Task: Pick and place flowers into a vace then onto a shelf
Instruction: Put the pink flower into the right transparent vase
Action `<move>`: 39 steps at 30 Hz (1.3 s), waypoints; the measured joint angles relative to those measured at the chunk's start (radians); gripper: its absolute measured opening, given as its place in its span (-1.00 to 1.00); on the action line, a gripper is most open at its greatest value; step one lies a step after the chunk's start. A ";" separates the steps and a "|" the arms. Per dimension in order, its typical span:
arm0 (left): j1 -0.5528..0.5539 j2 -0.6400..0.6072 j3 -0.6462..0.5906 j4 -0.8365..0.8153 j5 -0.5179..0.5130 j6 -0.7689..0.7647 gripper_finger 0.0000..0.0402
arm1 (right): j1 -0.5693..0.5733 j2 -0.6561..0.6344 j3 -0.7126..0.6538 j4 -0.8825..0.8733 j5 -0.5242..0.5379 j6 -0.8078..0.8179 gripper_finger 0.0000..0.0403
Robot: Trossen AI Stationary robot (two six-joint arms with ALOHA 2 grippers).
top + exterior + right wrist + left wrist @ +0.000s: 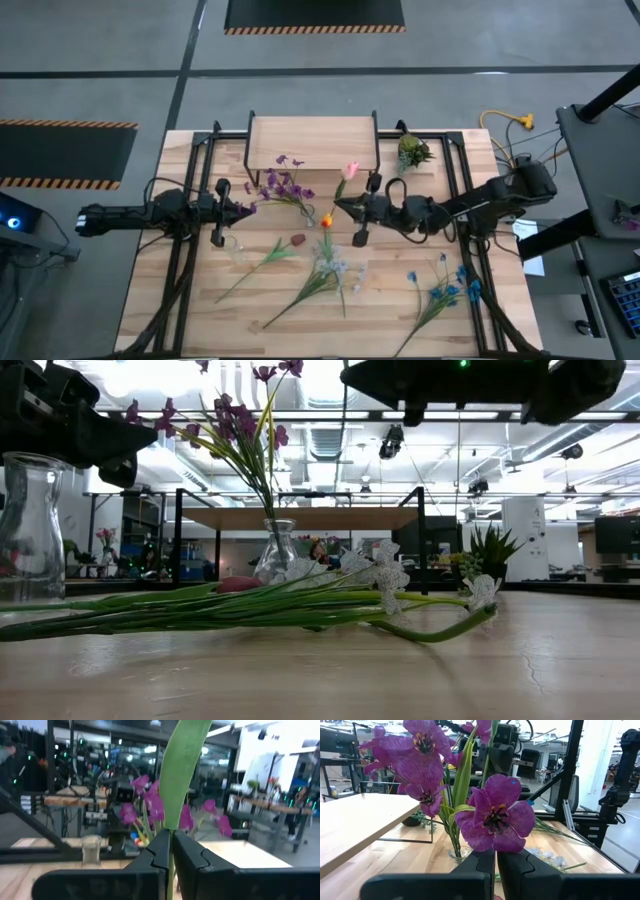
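- On the left side of the tabletop [200, 300], the left end effector [243, 209] is clenched; whether its closed fingers pinch a purple stem I cannot tell. An empty glass vase [234, 247] stands just beside it.
- In the middle, the purple flowers [283, 185] already stand in a vase, in front of the shelf [312, 140] at the far edge.
- The right end effector [338, 204] is clenched on the pink flower [350, 171], partway up its stem.
- Toward the near edge lie the loose flowers [325, 270]; they look light and bendable, so I would grip mid-stem, not the soft heads.

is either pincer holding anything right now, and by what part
The right pincer is shut on a flower's green stem/leaf. The left pincer is shut, apparently empty.
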 joint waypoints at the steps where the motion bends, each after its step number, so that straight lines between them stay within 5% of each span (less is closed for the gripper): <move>1: 0.000 0.000 0.000 0.000 0.000 0.000 -1.00 | -0.001 0.027 0.002 0.046 -0.006 -0.016 -0.96; 16: 0.000 0.000 0.000 0.002 0.000 0.000 -1.00 | -0.020 0.258 0.191 0.146 -0.021 -0.112 -0.96; 39: 0.000 0.000 0.000 0.003 0.000 0.000 -1.00 | -0.069 0.369 0.194 0.142 -0.021 -0.026 -0.96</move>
